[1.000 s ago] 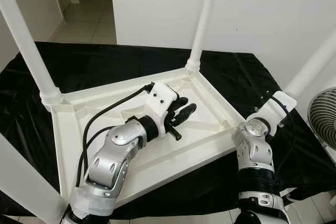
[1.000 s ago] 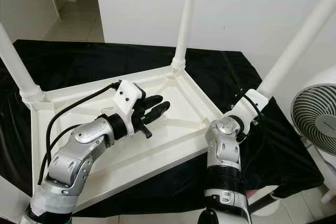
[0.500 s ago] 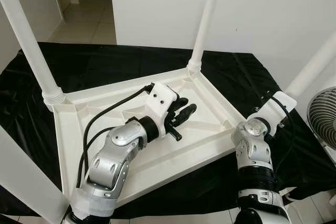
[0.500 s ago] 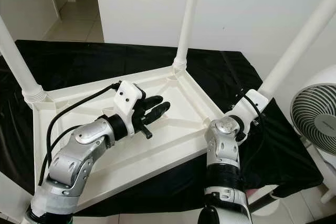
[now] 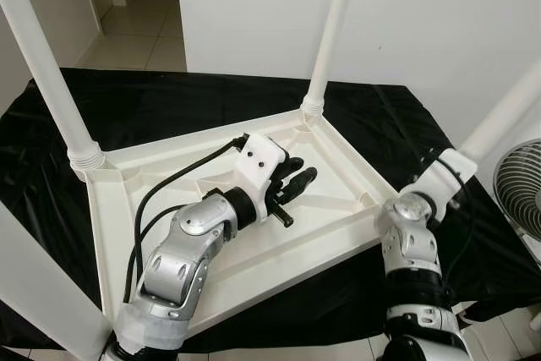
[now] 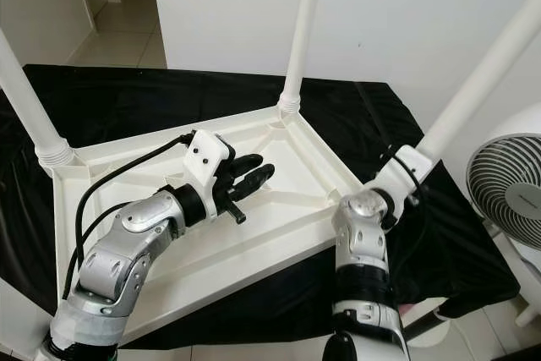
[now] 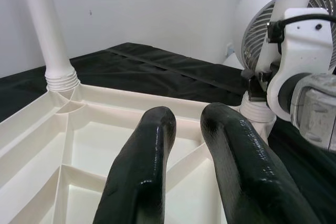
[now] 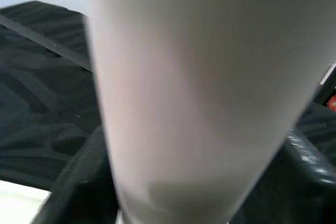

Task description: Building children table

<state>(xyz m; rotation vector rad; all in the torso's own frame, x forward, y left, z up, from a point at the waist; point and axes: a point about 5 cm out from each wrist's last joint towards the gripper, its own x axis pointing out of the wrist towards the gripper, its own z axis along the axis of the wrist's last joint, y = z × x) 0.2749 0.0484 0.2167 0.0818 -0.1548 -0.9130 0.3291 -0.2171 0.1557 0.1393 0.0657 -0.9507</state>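
- An upturned white children's table [image 5: 321,234] lies on a black-draped worktop [image 5: 169,99], its legs pointing up.
- The right gripper [image 8: 173,192] has its fingers clamped around the near-right leg [image 6: 473,82], just above its socket.
- The left gripper [image 5: 292,185] hovers over the table's ribbed underside, fingers a little apart, holding nothing.
- Judged step: seating this leg. Next, probably twist it home while bracing the top.
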